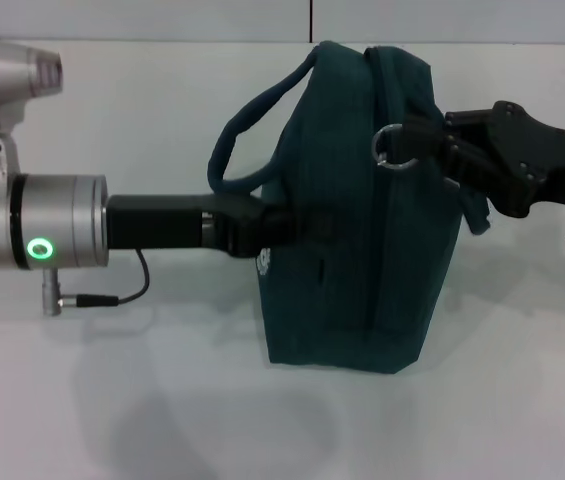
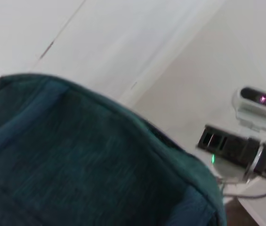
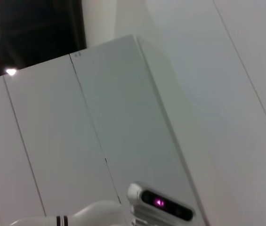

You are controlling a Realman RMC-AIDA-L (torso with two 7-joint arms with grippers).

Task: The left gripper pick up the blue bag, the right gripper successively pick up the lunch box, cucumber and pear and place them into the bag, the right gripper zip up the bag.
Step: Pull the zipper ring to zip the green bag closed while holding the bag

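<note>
We see the blue bag in matt, coarse-woven cloth, its zipper ring at two o'clock of shiny metal; the left gripper looks matt black plastic; the table smooth, matt white.

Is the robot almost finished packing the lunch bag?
Probably close. No food is out on the table, so it's likely packed, though I can't see inside the blue bag. The left gripper holds the bag's side. The right gripper is at the zipper ring on top. How far it's zipped isn't visible.
</note>
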